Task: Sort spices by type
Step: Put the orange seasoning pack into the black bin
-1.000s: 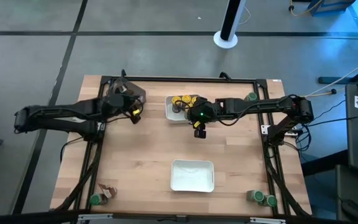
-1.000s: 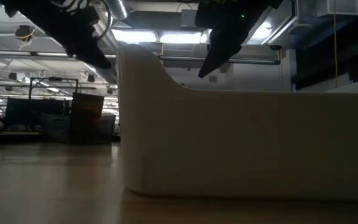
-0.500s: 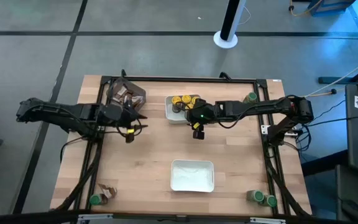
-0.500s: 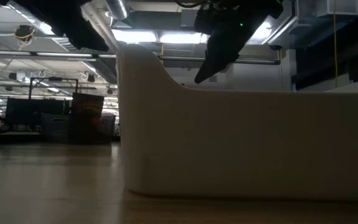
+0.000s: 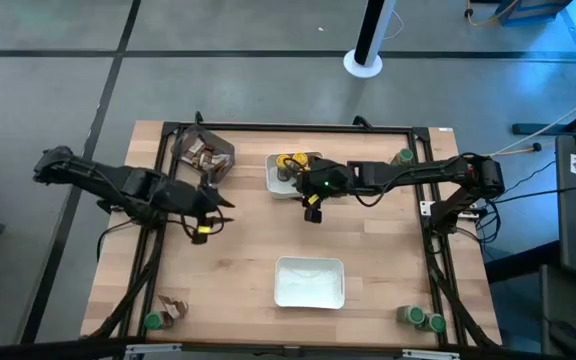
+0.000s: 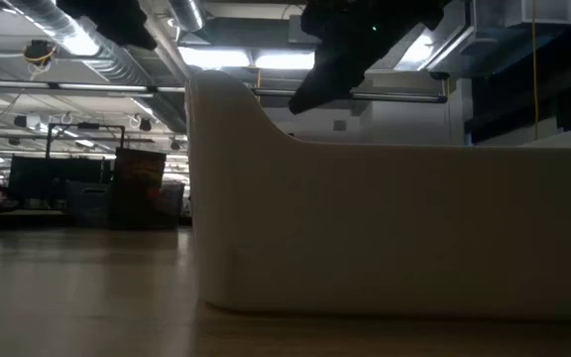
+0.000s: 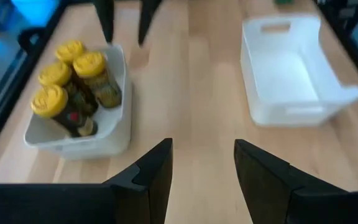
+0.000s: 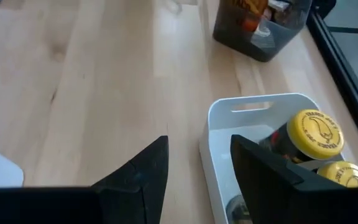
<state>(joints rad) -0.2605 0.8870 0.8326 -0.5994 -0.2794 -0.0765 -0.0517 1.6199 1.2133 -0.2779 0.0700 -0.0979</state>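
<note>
1. Seen from overhead, the right gripper (image 5: 313, 212) hangs just in front of the far white tray (image 5: 272, 181) holding the yellow-lidded jars (image 5: 292, 162), while the left gripper (image 5: 204, 231) sits over bare wood, well apart from them. A dark bin (image 5: 220, 152) holds brown packets (image 5: 200, 153); green-lidded jars (image 5: 426, 320) stand at the near right corner, another (image 5: 153, 322) beside a packet (image 5: 175, 309) at the near left, one (image 5: 406, 156) by the far right edge. The near white tray (image 5: 309, 283) lies between.
2. At table height, the near tray's wall (image 6: 395, 228) fills the view; both arms are dark shapes above.
3. From the left wrist, its fingers (image 7: 155, 171) stand apart, gripping nothing; four yellow-lidded jars (image 7: 73, 87) lie ahead in their tray (image 7: 114, 127).
4. From the right wrist, its fingers (image 8: 145, 171) are likewise parted and empty, one over the tray's rim (image 8: 213, 149), yellow lids (image 8: 316, 134) just beside.
</note>
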